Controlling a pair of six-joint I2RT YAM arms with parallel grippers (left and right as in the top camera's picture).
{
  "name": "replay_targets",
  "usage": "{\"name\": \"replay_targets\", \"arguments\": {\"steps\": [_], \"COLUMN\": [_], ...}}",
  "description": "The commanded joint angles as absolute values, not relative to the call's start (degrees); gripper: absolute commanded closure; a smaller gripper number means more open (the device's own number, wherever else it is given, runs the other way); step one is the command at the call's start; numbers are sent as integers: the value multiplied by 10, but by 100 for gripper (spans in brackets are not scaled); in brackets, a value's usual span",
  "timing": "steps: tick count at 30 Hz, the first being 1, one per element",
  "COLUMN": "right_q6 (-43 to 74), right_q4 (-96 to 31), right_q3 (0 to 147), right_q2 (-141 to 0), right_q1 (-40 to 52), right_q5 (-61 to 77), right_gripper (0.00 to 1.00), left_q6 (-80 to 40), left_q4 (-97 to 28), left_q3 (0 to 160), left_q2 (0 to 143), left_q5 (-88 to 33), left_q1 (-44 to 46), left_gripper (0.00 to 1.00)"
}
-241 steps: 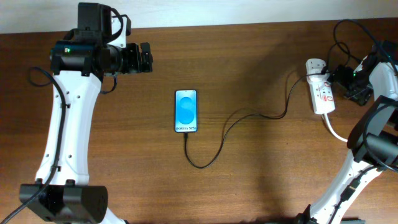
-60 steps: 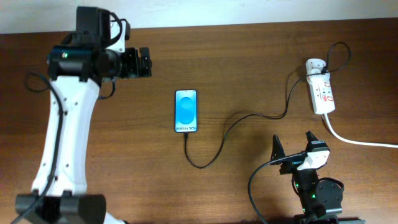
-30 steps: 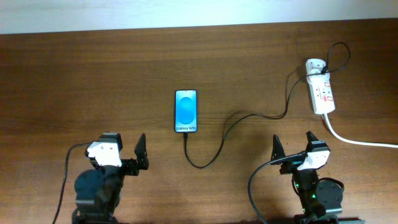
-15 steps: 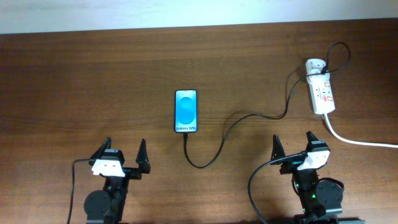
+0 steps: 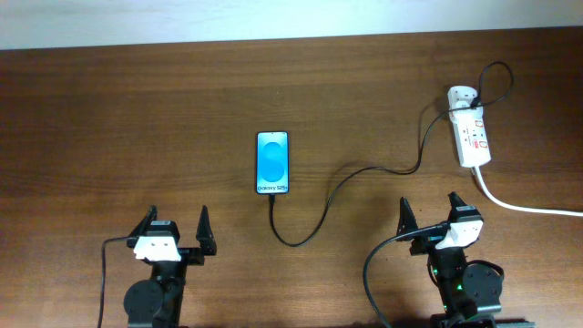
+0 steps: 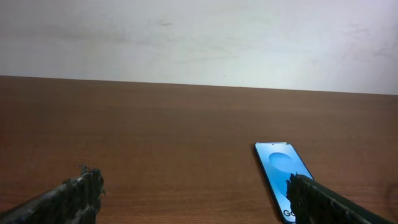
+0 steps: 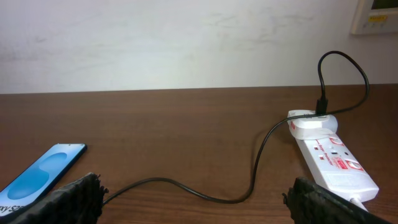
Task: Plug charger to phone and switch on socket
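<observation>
The phone (image 5: 272,163) lies flat at mid-table, its blue screen up; it also shows in the left wrist view (image 6: 278,172) and the right wrist view (image 7: 38,177). The charger cable (image 5: 339,182) runs from the phone's near end in a loop to the white adapter (image 5: 461,97) on the far end of the socket (image 5: 473,137), a white strip with red markings, also in the right wrist view (image 7: 333,158). My left gripper (image 5: 175,233) is open and empty at the near left. My right gripper (image 5: 428,217) is open and empty at the near right, the cable (image 7: 186,188) in front of it.
The socket's thick white cord (image 5: 519,206) runs off the right edge. A pale wall (image 6: 199,37) stands behind the table's far edge. A white wall unit (image 7: 379,15) shows at the upper right of the right wrist view.
Both arms have pulled back from the far side to the near edge, the right first, then the left. Phone, cable and socket have not moved.
</observation>
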State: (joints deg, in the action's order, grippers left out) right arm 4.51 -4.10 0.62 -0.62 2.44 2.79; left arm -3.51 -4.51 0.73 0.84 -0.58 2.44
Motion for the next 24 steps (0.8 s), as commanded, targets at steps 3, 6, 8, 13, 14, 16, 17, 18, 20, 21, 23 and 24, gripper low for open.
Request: {"name": "replay_targets", "arguments": {"steps": [3, 6, 8, 13, 14, 16, 17, 18, 20, 21, 23, 24], "right_q6": [47, 47, 47, 47, 47, 47, 47, 47, 47, 47, 47, 47], "right_q4": [-45, -45, -45, -45, -45, -45, -44, -44, -45, -45, -45, -45], "right_q3": [3, 3, 3, 3, 3, 3, 3, 3, 3, 3, 3, 3], "right_q2": [-2, -2, -2, -2, -2, -2, -2, -2, -2, -2, -2, -2], "right_q1": [22, 22, 22, 22, 22, 22, 22, 22, 22, 22, 22, 22], "right_q5": [25, 25, 25, 24, 25, 25, 25, 23, 17, 19, 19, 19], "right_gripper": [2, 2, 2, 2, 2, 2, 2, 2, 2, 2, 2, 2], "left_q6": [-15, -15, -15, -15, -15, -15, -15, -15, -15, -15, -15, -15], "left_q4": [-48, -48, -48, -48, -48, -48, -48, -48, -48, -48, -48, -48], "left_q3": [5, 5, 5, 5, 5, 5, 5, 5, 5, 5, 5, 5], "left_q2": [3, 3, 3, 3, 3, 3, 3, 3, 3, 3, 3, 3], "left_q5": [-2, -2, -2, -2, -2, -2, -2, -2, -2, -2, -2, -2], "left_q1": [21, 21, 21, 21, 21, 21, 21, 21, 21, 21, 21, 21], "left_gripper": [1, 1, 1, 0, 1, 1, 1, 1, 1, 1, 1, 1]}}
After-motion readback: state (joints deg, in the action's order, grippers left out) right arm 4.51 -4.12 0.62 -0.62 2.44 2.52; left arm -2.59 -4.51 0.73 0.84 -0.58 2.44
